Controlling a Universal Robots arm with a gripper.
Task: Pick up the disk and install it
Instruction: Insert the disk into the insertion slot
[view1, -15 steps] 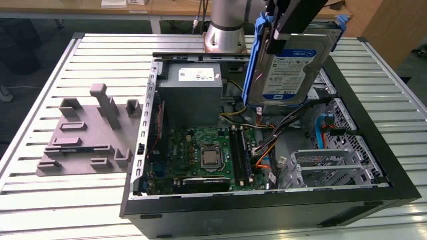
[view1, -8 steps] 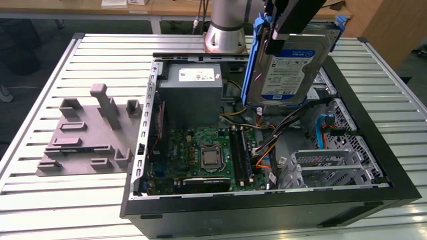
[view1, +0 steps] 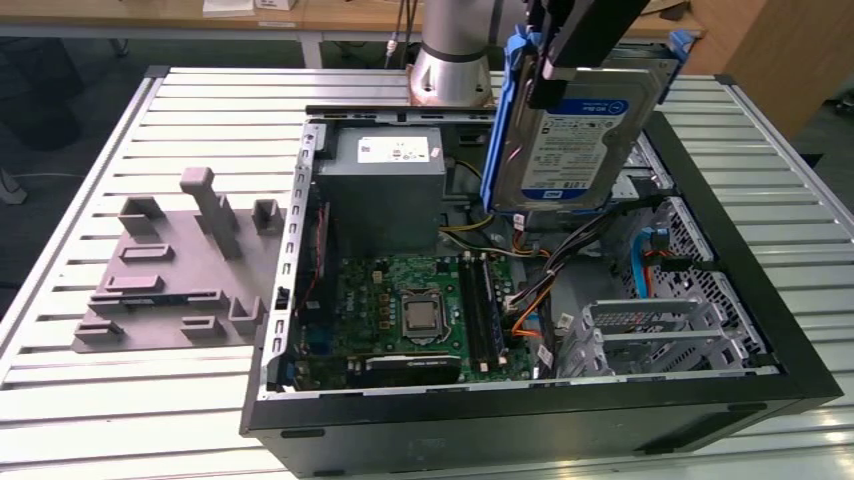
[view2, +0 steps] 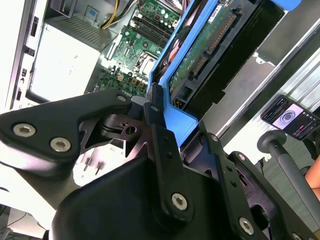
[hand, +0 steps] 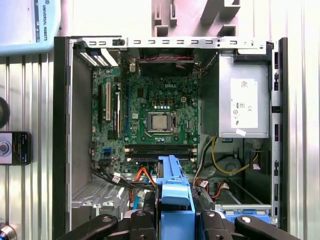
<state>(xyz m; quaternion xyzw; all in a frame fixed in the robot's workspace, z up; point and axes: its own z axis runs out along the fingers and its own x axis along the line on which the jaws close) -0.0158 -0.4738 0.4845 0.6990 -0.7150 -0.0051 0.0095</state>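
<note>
Silver slatted table (view1: 134, 400) bearing open computer case (view1: 534, 432), jaws clamped on the disk (view1: 581, 140) above, wooden desk (view1: 347, 12) behind

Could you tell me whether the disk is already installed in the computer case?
No, the gripper holds the disk in the air above the open case.

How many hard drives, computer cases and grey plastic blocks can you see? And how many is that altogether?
Silver metal hard drive in a blue plastic frame, gripped by the claw: 1
Open black metal computer case: 1
Grey plastic holder block: 1
Total: 3
</note>
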